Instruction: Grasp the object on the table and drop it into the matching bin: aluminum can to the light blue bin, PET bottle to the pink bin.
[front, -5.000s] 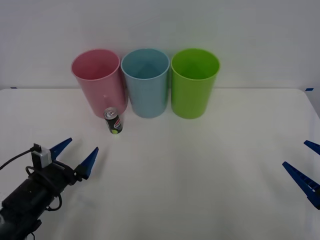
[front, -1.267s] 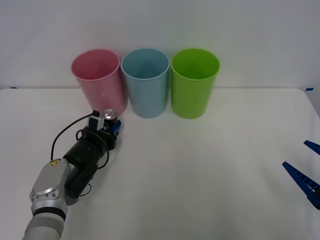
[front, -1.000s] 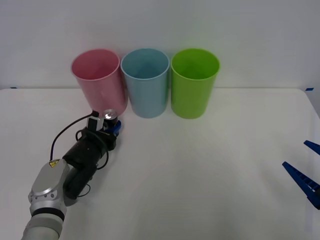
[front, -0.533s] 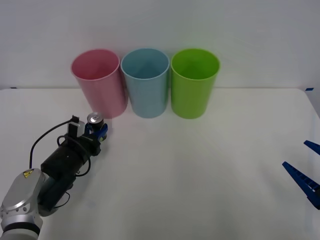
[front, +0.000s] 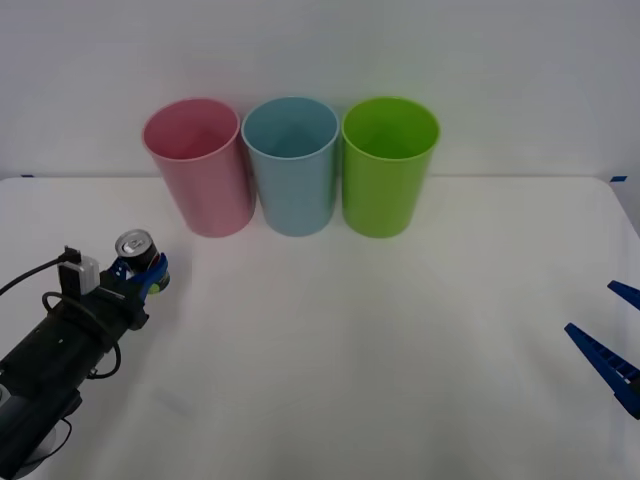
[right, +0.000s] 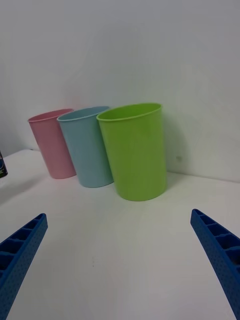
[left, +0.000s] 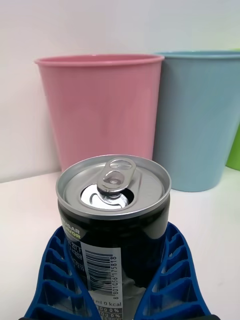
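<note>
At the left of the front view, the left tool is clamped on the aluminum can, its blue ribbed fingers pressed against the can's black sides. The can is upright, silver top and pull tab facing up, with a barcode showing on its side in the left wrist view. It sits over the left part of the white tabletop, in front of and to the left of the pink bin, apart from it. The can's base is clear of the tabletop.

Along the far edge of the tabletop three tall bins stand upright in a row, each just beside the next: the pink bin, then the light blue bin in the middle, then a lime green bin.

At the far right edge of the front view, the right tool is over the tabletop with its fingers spread wide apart, holding nothing. In the right wrist view its two blue fingers sit at the two lower corners, with the bins well beyond them.
</note>
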